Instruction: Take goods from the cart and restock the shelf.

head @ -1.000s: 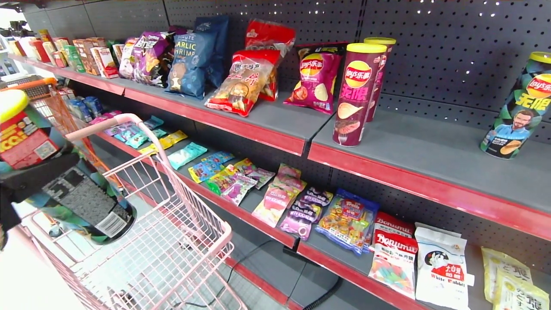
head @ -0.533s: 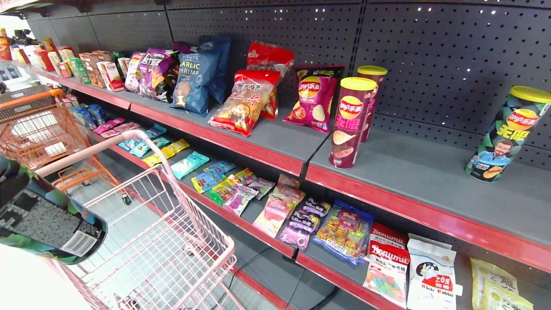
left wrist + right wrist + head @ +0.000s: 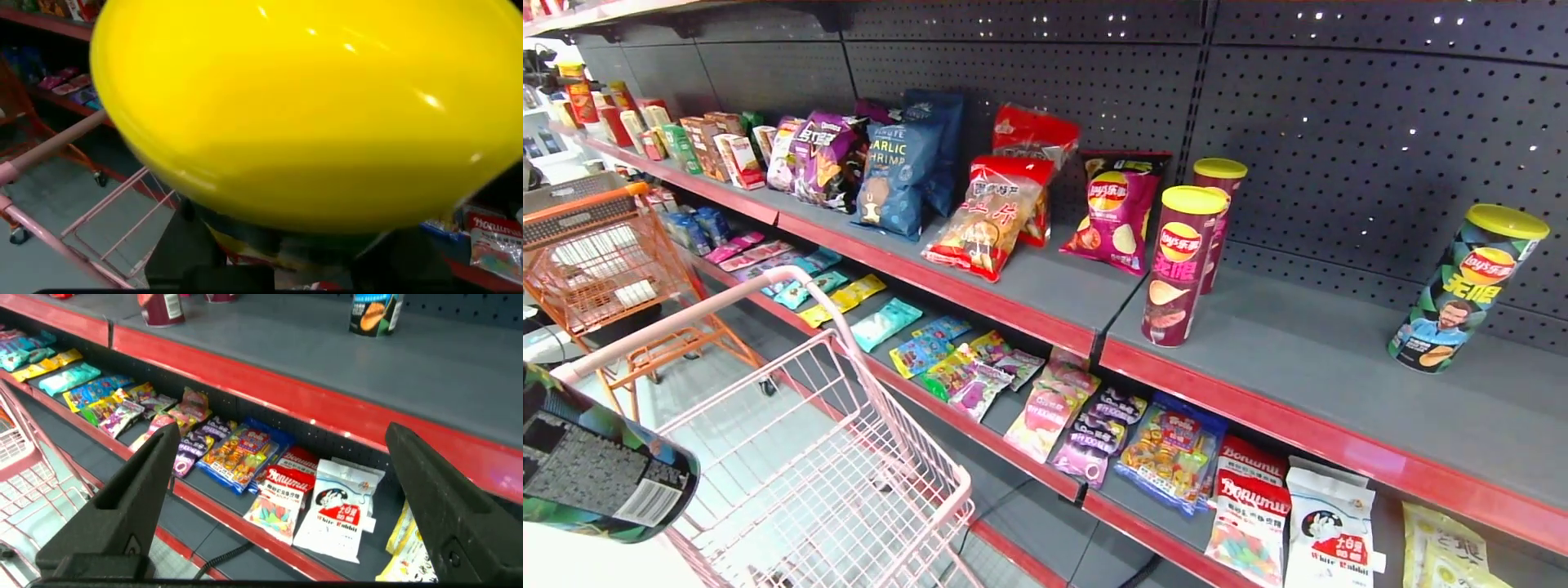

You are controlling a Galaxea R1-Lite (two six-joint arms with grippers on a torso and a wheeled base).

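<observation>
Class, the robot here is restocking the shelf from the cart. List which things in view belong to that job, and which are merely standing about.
Part of the job:
- held green chips canister, up over the cart
- pink cart
- upper shelf
- matching canister standing on that shelf

Merely standing about:
- orange cart
- purple chips canisters
- candy bags on the lower shelf

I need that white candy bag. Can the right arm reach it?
Probably yes: the right gripper is open and empty, with nothing between it and the white candy bag on the lower shelf.
</observation>
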